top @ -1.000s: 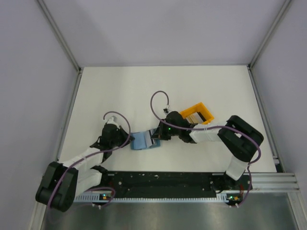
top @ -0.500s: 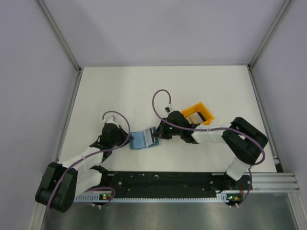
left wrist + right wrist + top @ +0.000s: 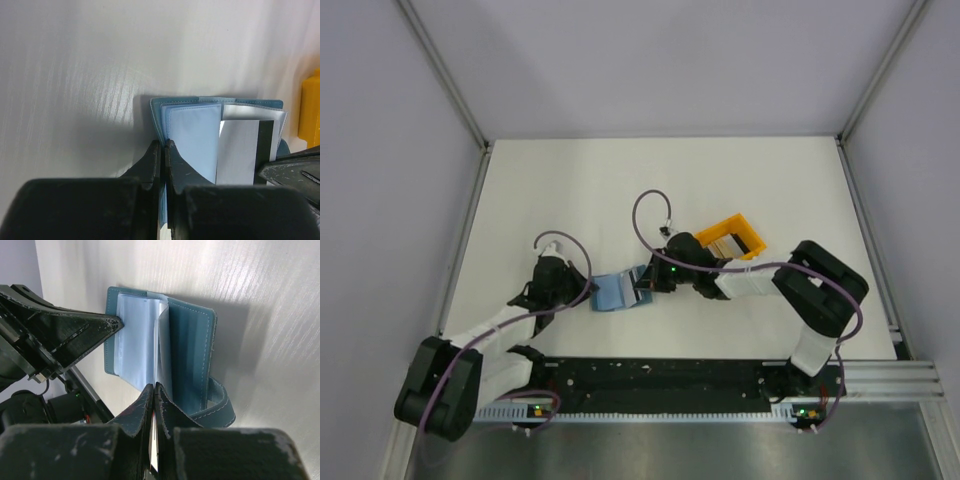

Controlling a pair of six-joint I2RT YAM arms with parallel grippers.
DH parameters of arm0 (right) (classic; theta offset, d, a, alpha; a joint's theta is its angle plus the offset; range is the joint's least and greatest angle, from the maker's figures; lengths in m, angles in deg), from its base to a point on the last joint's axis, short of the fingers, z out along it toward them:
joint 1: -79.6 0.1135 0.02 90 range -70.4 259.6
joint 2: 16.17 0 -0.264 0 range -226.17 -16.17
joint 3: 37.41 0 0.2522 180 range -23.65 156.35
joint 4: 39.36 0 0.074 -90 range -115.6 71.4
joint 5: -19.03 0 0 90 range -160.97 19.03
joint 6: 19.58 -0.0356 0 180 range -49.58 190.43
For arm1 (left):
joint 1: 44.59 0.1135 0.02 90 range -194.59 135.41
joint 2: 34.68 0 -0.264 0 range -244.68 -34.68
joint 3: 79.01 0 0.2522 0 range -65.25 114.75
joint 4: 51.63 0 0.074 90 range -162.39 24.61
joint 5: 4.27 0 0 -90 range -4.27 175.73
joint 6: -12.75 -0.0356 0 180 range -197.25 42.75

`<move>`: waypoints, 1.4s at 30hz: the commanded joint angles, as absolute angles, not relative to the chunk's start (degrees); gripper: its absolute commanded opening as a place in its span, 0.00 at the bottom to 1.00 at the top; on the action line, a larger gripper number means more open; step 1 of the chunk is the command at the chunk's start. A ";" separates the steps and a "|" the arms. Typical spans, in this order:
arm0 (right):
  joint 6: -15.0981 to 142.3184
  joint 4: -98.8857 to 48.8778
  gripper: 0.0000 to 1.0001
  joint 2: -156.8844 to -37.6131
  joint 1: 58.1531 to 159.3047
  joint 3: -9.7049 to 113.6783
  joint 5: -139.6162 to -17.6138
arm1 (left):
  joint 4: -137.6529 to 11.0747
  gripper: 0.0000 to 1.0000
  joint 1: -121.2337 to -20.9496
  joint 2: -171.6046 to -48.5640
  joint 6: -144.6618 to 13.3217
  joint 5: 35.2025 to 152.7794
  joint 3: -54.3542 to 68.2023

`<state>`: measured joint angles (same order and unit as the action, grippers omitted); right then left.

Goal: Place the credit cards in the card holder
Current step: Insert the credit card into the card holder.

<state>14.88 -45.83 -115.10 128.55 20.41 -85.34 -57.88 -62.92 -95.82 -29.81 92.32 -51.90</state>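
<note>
Mid-table, the card holder [image 3: 192, 135] is pinched by the left gripper [image 3: 163, 150], a credit card [image 3: 239, 150] by the right gripper [image 3: 154, 390]; pushed askew, that card could be snagged on a pocket lip [image 3: 218, 130].

From above, the card holder [image 3: 613, 293] is small, and the left gripper [image 3: 589, 291] and the right gripper [image 3: 642, 284] cover its 2 ends. The orange rack [image 3: 311, 107] is cut by the right edge of the left wrist view. There, the near end of the card [image 3: 239, 150] is hidden behind the left gripper.
</note>
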 commanded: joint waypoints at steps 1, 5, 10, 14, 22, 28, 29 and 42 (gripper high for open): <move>15.76 -49.59 0.00 -116.10 128.12 23.11 -86.88 | -59.42 0.03 -62.96 -97.17 -30.84 90.83 -50.92; 15.67 -51.00 0.00 -115.92 128.12 22.67 -87.14 | -59.33 0.03 -62.87 -97.70 -30.84 90.83 -50.83; 15.58 -51.53 0.00 -115.75 128.21 22.41 -86.97 | -59.33 0.03 -62.79 -98.05 -30.93 90.65 -50.92; 15.67 -50.82 0.00 -116.19 128.20 22.41 -86.44 | -59.50 0.03 -62.87 -97.96 -30.93 90.56 -50.83; 16.37 -50.82 0.00 -117.77 127.94 23.64 -86.53 | -58.80 0.08 -62.87 -98.05 -31.11 91.35 -50.83; 17.07 -49.77 0.00 -119.26 127.68 25.66 -86.97 | -58.71 0.18 -62.96 -97.87 -31.72 91.71 -51.01; 17.16 -49.51 0.00 -119.44 127.68 25.83 -86.80 | -58.80 0.20 -62.87 -97.61 -31.64 91.62 -51.01; 15.58 -46.35 0.00 -121.90 128.20 26.63 -85.21 | -58.27 0.04 -62.87 -97.34 -32.07 91.88 -51.53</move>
